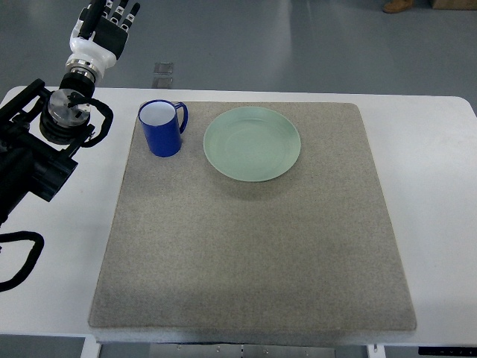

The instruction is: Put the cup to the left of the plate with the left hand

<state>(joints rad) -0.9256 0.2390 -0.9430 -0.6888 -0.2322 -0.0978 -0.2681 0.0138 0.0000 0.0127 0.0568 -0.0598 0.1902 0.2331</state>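
**A:** The fingers [112,10] on the left hand [106,26] — how are they sitting?

**B:** They are pointing away from the robot, stretched out fairly straight and lying side by side, and they are holding nothing. Their tips are running off the top edge of the picture, so only part of them is showing.

**A:** And where is that hand hanging?

**B:** At the top left corner, out past the far edge of the white table [440,186], over the grey floor [298,45]. The black arm is coming in from the left edge, with a white wrist cuff just behind the hand.

**A:** Where is the cup sitting?

**B:** The blue cup [162,128] is standing upright on the grey mat [253,253], in the mat's far left corner. Its inside is showing white, and its handle is pointing right, toward the plate.

**A:** And the plate?

**B:** The pale green plate [252,144] is lying flat on the mat just to the right of the cup. A narrow strip of mat is showing between the cup's handle and the plate's rim, so they are sitting close without touching.

**A:** Is the hand near the cup?

**B:** It is hanging well apart from it, up and to the left.

**A:** Is anything else showing?

**B:** A small dark grey object [163,71] is lying on the floor beyond the table, too small to identify. The right arm is not appearing anywhere.
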